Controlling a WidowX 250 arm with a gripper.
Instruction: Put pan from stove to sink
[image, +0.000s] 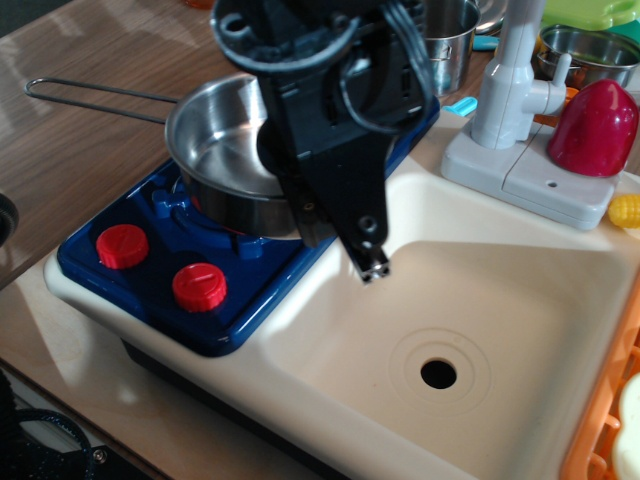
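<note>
The shiny steel pan (222, 150) hangs tilted above the dark blue stove (140, 285), its thin wire handle (95, 92) pointing left over the wooden counter. My black gripper (350, 240) is shut on the pan's right rim. One fingertip (372, 266) reaches down past the pan over the sink's left edge. The cream sink (520, 290) with its black drain hole (438, 374) lies to the right and holds nothing. The pan's right side is hidden behind my arm.
Two red knobs (122, 246) (198, 286) sit on the stove front. The grey faucet (512, 80), a red object (598, 128), a steel pot (448, 35), a steel bowl (590, 50) and a yellow piece (626, 210) stand behind the sink. An orange rack (600, 420) borders its right.
</note>
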